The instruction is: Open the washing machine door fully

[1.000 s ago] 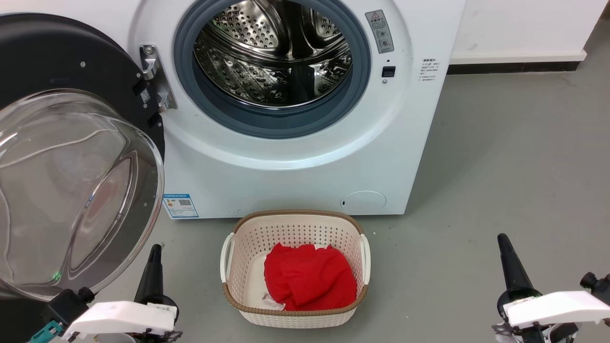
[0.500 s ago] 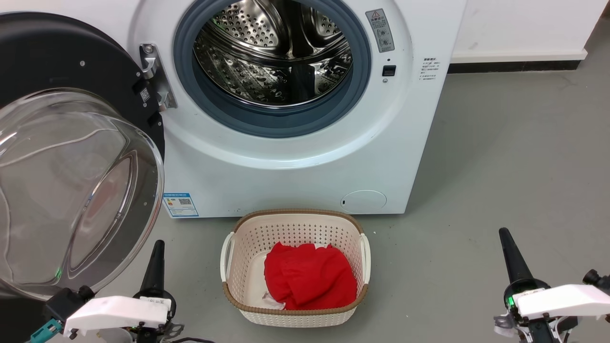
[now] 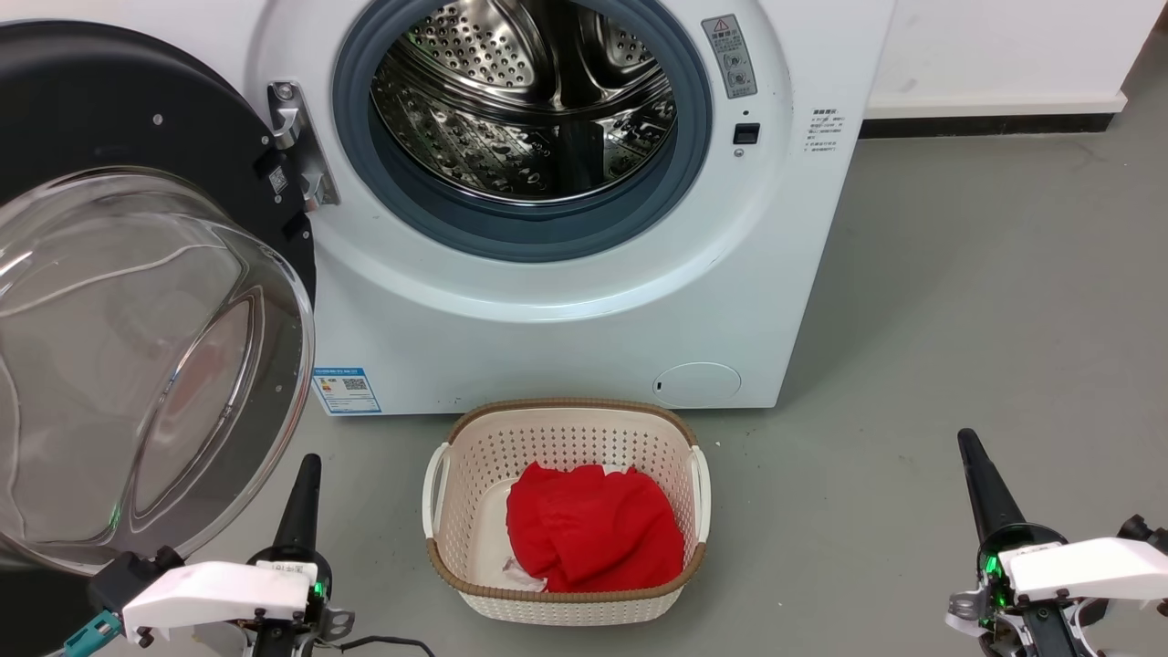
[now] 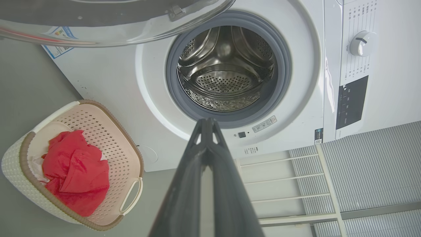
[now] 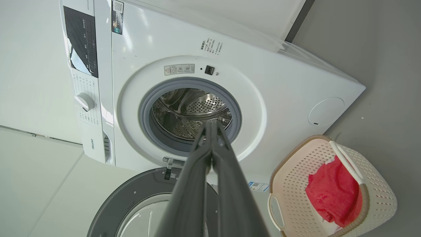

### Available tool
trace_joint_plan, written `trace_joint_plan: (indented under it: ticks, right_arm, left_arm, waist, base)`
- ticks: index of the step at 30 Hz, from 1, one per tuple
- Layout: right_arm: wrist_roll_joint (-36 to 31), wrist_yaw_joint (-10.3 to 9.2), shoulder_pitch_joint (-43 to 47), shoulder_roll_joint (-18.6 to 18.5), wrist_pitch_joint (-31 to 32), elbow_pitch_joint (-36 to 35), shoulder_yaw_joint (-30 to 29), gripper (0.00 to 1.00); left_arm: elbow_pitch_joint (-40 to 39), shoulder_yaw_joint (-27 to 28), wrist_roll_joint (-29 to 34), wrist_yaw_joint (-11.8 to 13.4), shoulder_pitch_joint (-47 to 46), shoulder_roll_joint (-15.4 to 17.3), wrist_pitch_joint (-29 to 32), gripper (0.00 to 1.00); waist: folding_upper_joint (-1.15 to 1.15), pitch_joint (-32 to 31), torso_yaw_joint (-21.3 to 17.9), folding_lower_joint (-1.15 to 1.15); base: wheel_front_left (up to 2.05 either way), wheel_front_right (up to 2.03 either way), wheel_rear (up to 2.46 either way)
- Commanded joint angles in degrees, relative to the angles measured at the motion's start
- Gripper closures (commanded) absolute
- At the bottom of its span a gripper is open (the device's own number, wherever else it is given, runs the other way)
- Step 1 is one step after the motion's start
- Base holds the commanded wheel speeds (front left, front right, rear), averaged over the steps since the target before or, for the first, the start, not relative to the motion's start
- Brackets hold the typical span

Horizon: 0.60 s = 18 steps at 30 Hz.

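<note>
Left fingers (image 3: 299,511) above grey floor (image 3: 958,301)

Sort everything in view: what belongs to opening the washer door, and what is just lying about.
Job: washing machine door, swung open; washing machine; left end effector; right end effector.
Lying about: cream basket; red cloth inside it.

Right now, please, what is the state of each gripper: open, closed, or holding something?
Left gripper: closed, holding nothing.
Right gripper: closed, holding nothing.
</note>
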Motion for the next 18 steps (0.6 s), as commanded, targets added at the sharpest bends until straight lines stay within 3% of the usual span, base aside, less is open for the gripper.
trace_joint_plan:
  ticks: [1,18]
  right_arm:
    - [0.84,-0.01,-1.09,-0.29,0.29,-0.07,-0.14,1.0]
    - [9.29,-0.01,-2.12,-0.1,2.29,0.95,-0.98,1.0]
  left_arm:
    - [-0.25,0.17,-0.76,-0.32,-1.32,0.07,0.19,1.0]
    - [0.82,0.46,-9.49,-0.55,-2.25,-0.19,2.46,1.0]
  waist:
    - [0.0,0.0,0.0,0.0]
    - [0.0,0.22,0.07,0.0]
  base:
    - [0.0,0.0,0.0]
    - [0.0,0.0,0.0]
